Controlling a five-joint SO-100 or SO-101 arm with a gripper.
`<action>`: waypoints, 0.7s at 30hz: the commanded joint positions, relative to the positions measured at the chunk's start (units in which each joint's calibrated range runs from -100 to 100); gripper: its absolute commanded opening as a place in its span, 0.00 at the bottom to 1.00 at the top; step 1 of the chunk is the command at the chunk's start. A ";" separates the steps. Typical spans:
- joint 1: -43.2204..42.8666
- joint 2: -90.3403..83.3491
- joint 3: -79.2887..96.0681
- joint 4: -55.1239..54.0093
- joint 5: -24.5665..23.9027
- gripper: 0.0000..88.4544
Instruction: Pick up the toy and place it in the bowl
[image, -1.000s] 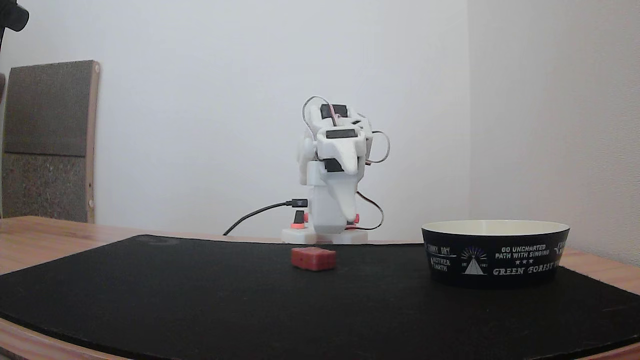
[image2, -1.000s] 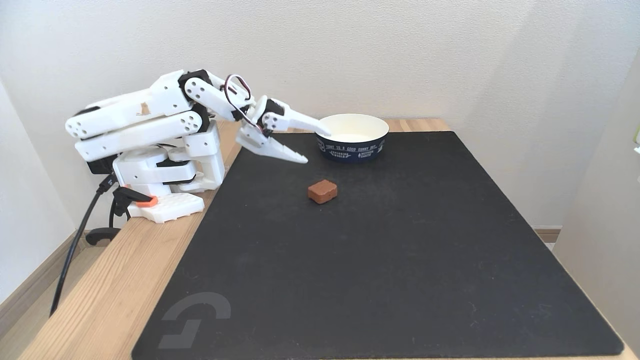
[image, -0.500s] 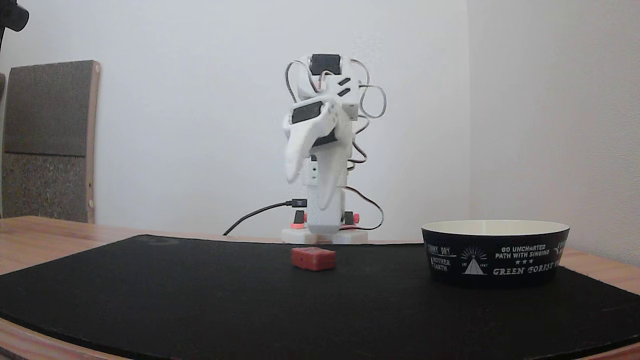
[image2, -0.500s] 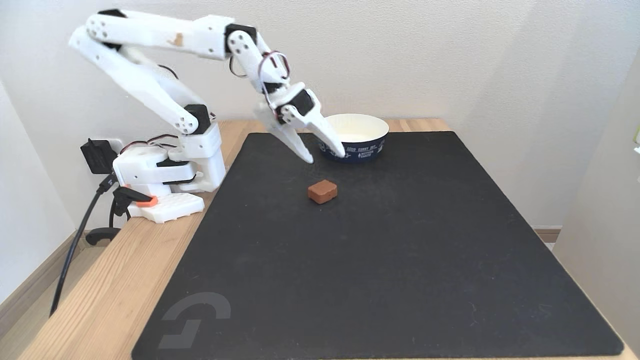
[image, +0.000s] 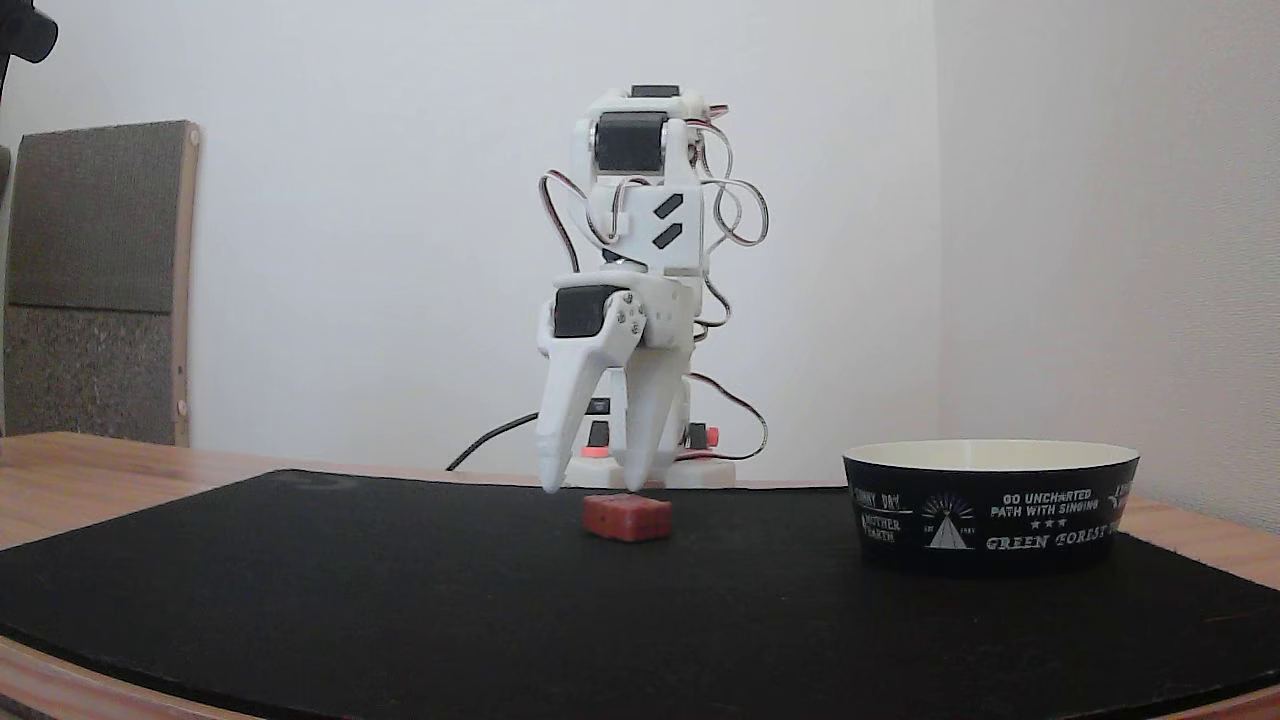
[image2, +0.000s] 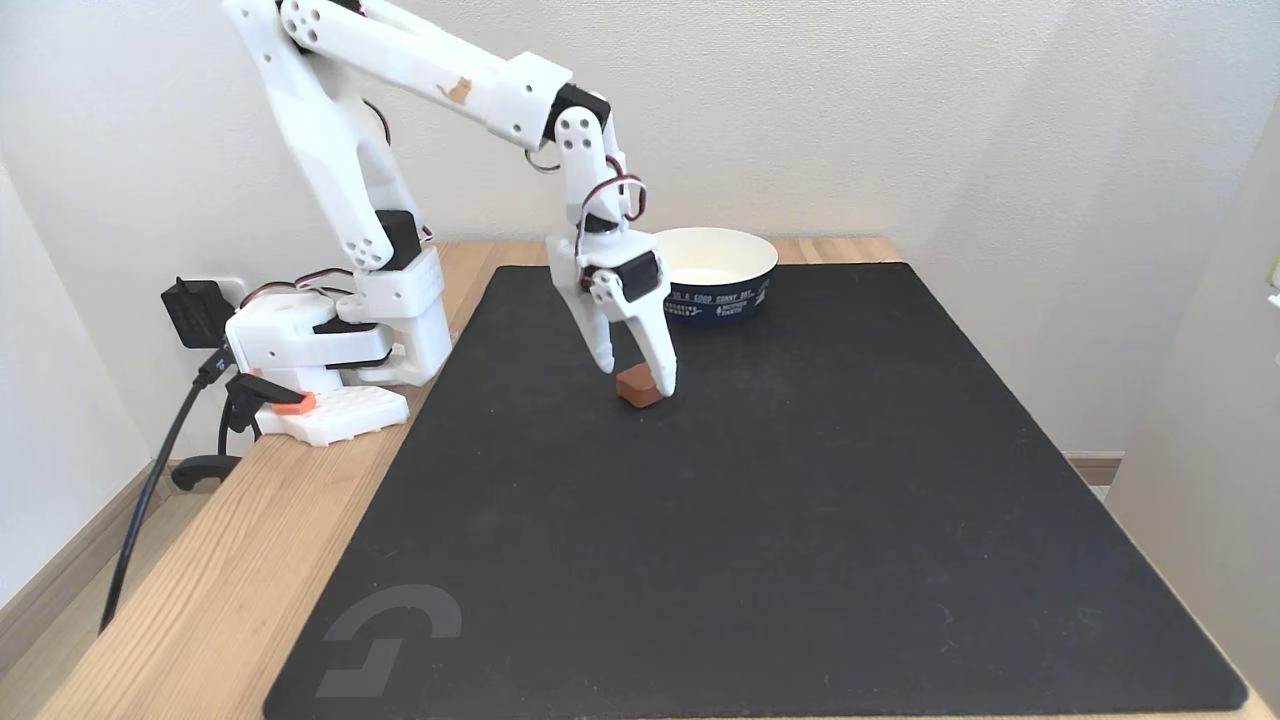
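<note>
**Open jaws poised over the toy**

In a fixed view from table level, the white arm (image: 640, 230) stands at frame centre with its jaws pointing straight down and spread apart. The gripper (image: 592, 488) has its fingertips just above and slightly behind the toy (image: 627, 517), a small dull-red block lying on the black mat (image: 400, 600) at centre. I cannot tell whether a tip touches it.

The bowl (image: 990, 505), black with white lettering and a cream rim, sits on the mat at lower right, well apart from the toy.

In a fixed view from above, the arm (image2: 400, 60) reaches from its base at left down to the gripper (image2: 637, 380) at upper centre. One fingertip stands on either side of the toy (image2: 636, 389), nothing gripped. The bowl (image2: 725, 295) lies just beyond, toward the wall. The mat (image2: 750, 520) covers most of the wooden table (image2: 200, 590).
</note>
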 joint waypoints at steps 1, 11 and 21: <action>0.35 1.69 -2.44 -0.36 -1.17 0.33; -1.32 2.03 -4.06 -0.45 -3.04 0.33; -1.40 5.03 -4.24 -4.85 -4.51 0.32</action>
